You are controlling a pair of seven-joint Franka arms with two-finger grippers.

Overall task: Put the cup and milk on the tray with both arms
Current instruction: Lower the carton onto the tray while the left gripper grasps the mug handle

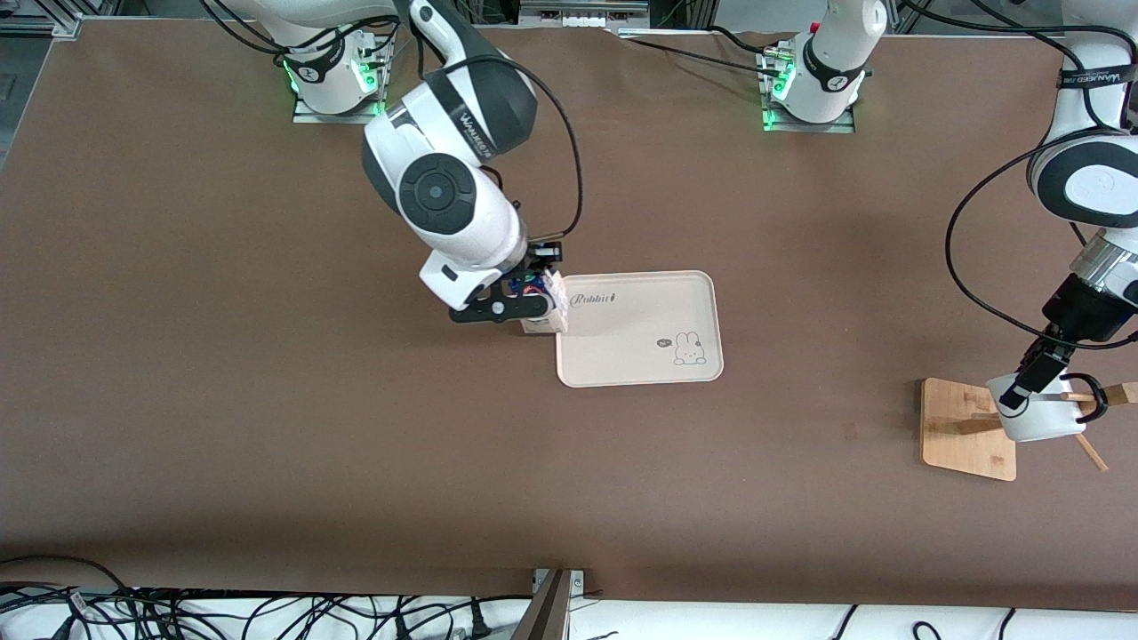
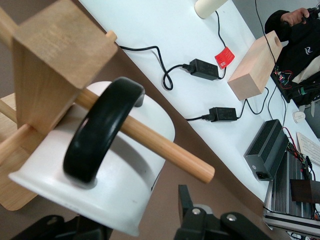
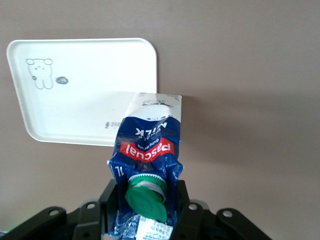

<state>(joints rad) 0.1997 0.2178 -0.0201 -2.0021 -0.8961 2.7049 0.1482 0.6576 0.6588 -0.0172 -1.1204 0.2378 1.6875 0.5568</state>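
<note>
My right gripper (image 1: 533, 307) is shut on the milk (image 1: 553, 304), a blue and white carton with a green cap, and holds it upright over the edge of the cream tray (image 1: 640, 369) toward the right arm's end. In the right wrist view the milk (image 3: 147, 145) sits between the jaws of the right gripper (image 3: 145, 205), its base over the tray (image 3: 90, 100). The white cup (image 1: 1042, 422) hangs by its black handle (image 2: 100, 130) on a peg of the wooden stand. My left gripper (image 1: 1022, 384) is open, its fingers either side of the wall of the cup (image 2: 125, 185); one finger (image 2: 184, 197) stands clear of it.
The wooden stand (image 1: 965, 427) with angled pegs (image 2: 165, 150) stands at the left arm's end of the table, nearer to the front camera than the tray. Cables lie along the table's front edge (image 1: 267, 613). A white bench with power adapters (image 2: 202, 67) shows past the table.
</note>
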